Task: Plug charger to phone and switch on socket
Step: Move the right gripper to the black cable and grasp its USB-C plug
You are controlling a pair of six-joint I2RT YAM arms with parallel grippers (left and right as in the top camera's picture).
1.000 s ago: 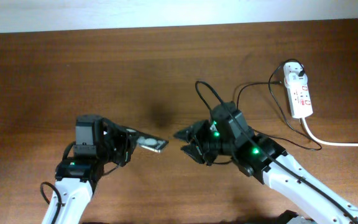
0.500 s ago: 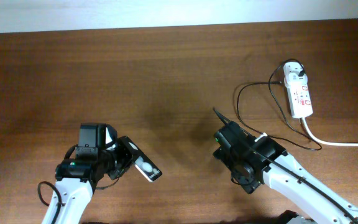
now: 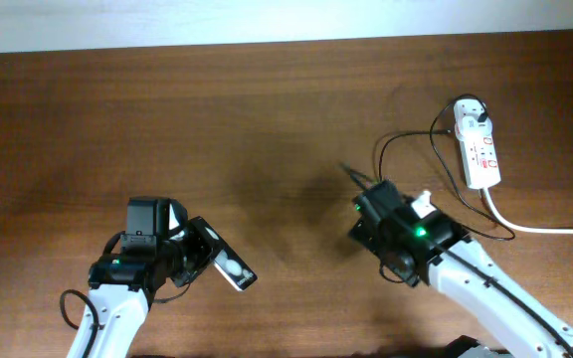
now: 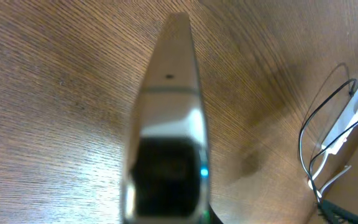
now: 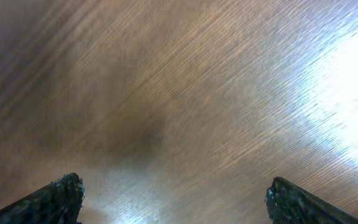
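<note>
Tabletop [image 3: 267, 99]: brown wood.
Phone [image 3: 232, 268]: clamped by left gripper [image 3: 203, 259]; no cable is seen attached.
Charger [image 3: 379, 157]: unheld; right gripper [image 5: 179, 199] spread, empty.
Socket [image 3: 478, 149]: switching judged outstanding.

Red markings on the socket [image 3: 480, 151] are too small to read.

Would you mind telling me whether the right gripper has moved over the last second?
Yes. In the overhead view the right gripper has shifted rightward, away from the phone and closer to the socket.
</note>
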